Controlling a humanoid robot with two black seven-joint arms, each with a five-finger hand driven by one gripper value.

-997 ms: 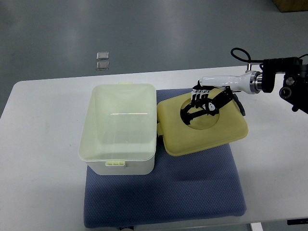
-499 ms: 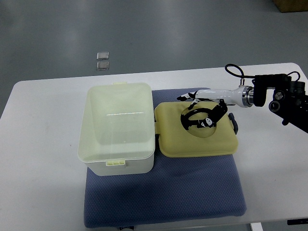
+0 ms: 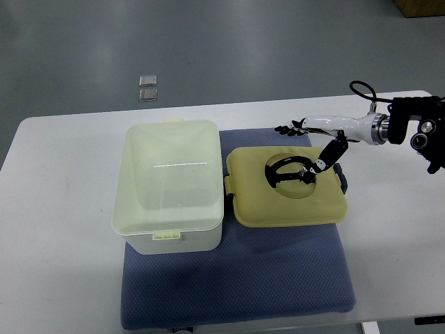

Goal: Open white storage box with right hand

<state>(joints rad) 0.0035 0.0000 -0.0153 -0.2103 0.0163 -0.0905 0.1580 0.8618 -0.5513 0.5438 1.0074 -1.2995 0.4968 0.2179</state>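
The white storage box (image 3: pixel 170 184) stands open on the left part of a blue mat (image 3: pixel 236 278). Its yellowish lid (image 3: pixel 286 198) lies flat on the mat just right of the box, with a black ring handle (image 3: pixel 281 169) on top. My right hand (image 3: pixel 311 142) hangs over the lid's far right part. Its fingers (image 3: pixel 292 128) are spread toward the left and hold nothing. The thumb (image 3: pixel 325 157) points down, with its tip close to the handle. The right arm comes in from the right edge.
The mat lies on a white table (image 3: pixel 62 209). Two small clear square items (image 3: pixel 147 88) lie on the grey floor beyond the table's far edge. A black cable loops above the right wrist (image 3: pixel 381 128).
The lid, tilted in my right hand a second ago, now lies flat on the mat. The hand has let go of the handle, spread its fingers and pulled back to the right.
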